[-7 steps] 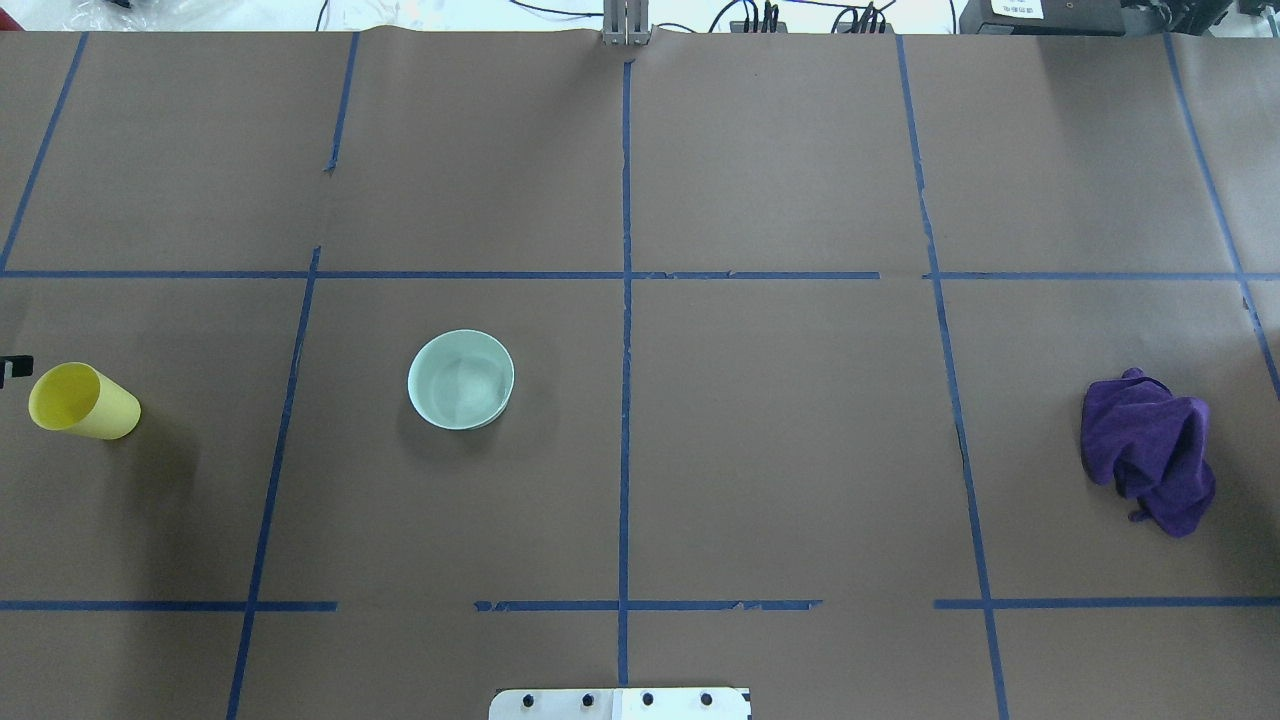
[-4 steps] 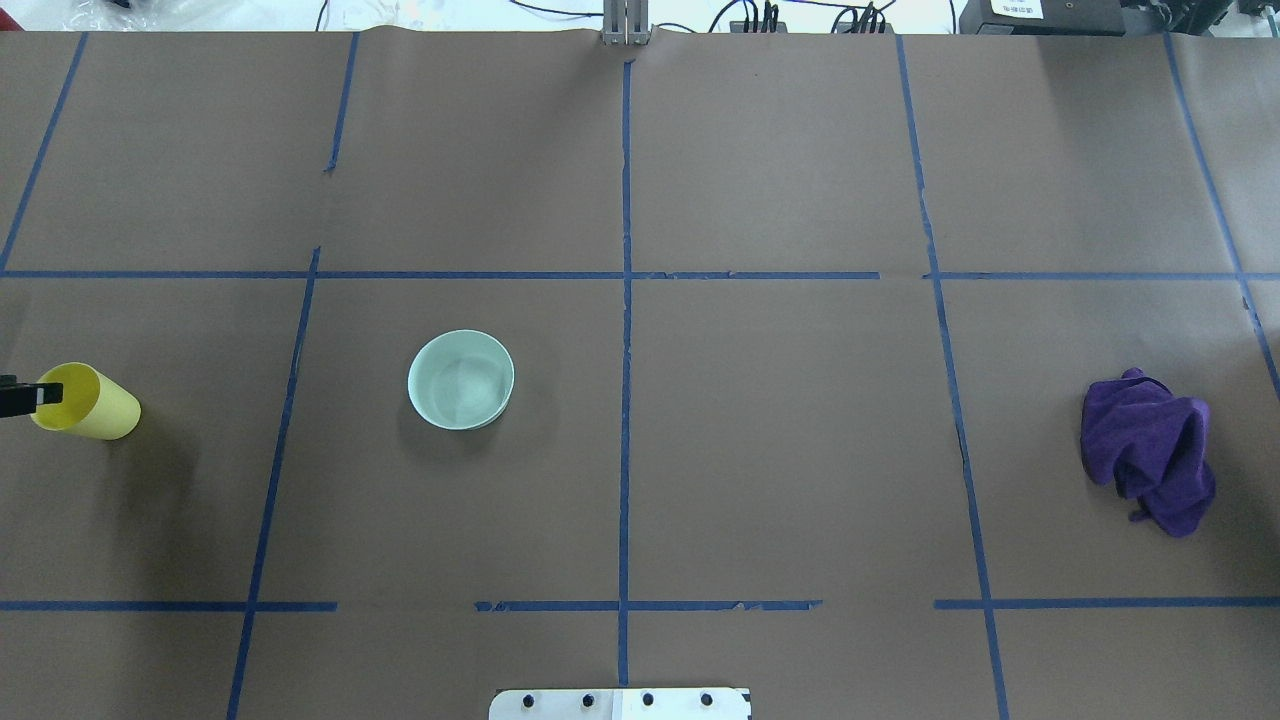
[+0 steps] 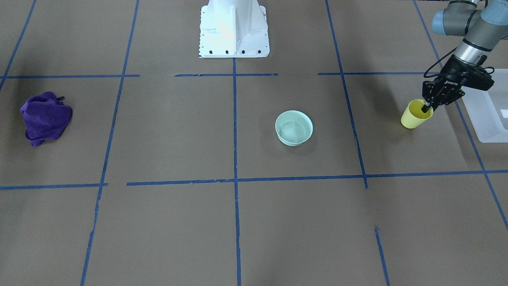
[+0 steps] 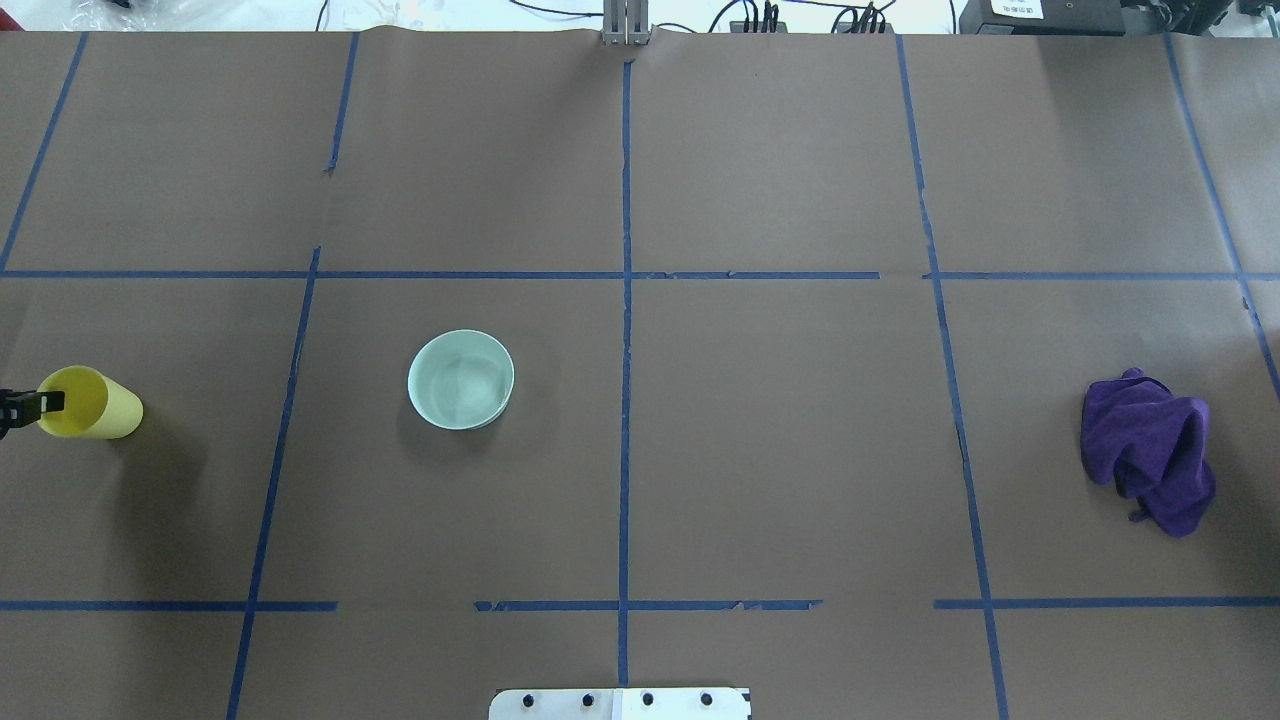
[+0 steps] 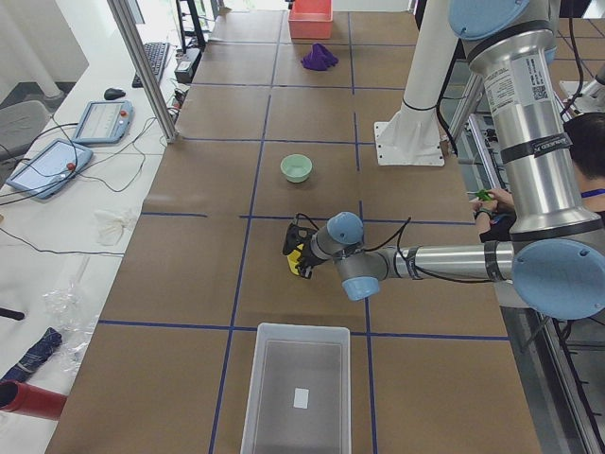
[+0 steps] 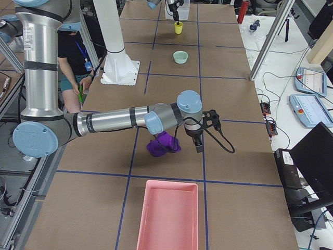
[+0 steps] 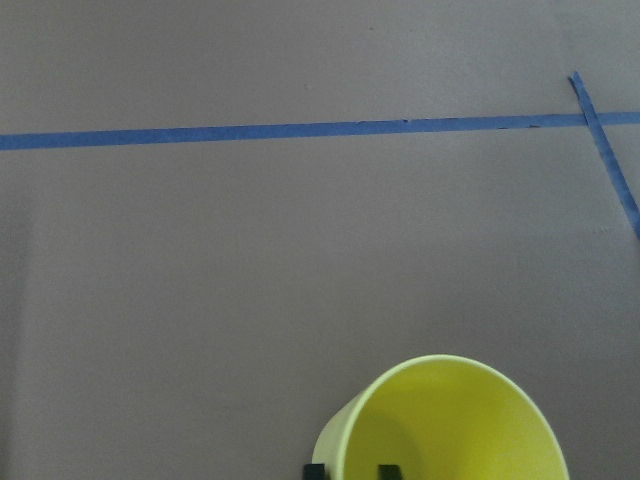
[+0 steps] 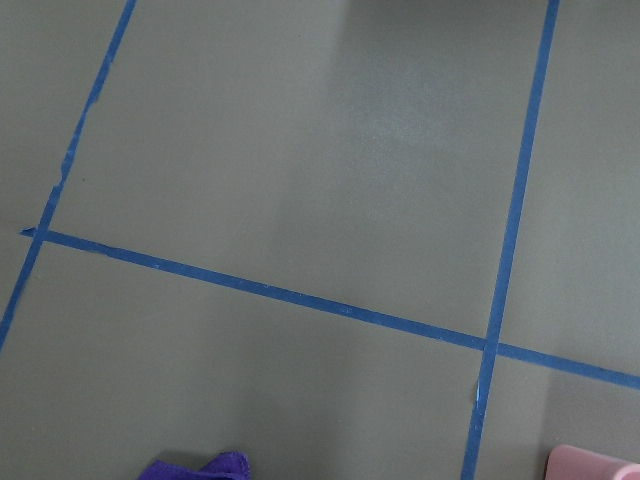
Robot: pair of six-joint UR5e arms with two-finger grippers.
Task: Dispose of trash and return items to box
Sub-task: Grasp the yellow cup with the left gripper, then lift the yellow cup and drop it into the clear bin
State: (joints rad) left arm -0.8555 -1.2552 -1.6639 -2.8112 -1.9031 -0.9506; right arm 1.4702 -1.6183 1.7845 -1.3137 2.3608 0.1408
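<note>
The yellow cup (image 3: 412, 118) stands upright near the table's left end, also in the overhead view (image 4: 105, 408). My left gripper (image 3: 428, 107) is closing on its rim, with one finger inside and one outside the near wall, as the left wrist view (image 7: 350, 470) shows. The mint-green bowl (image 4: 461, 379) sits upright and empty toward the table's middle. The translucent box (image 3: 486, 115) lies just beyond the cup and is empty (image 5: 293, 397). My right gripper (image 6: 200, 145) hovers beside the purple cloth (image 6: 162, 145); it is open.
The purple cloth (image 4: 1150, 452) lies crumpled at the table's right end. A pink bin (image 6: 166, 214) stands beyond it at that end. The white robot base (image 3: 233, 28) is at the robot's edge of the table. Blue tape lines grid the brown paper.
My left gripper has come in from the left edge onto the cup's rim. The cup has shifted slightly to the right. The bowl and the cloth have not moved.
</note>
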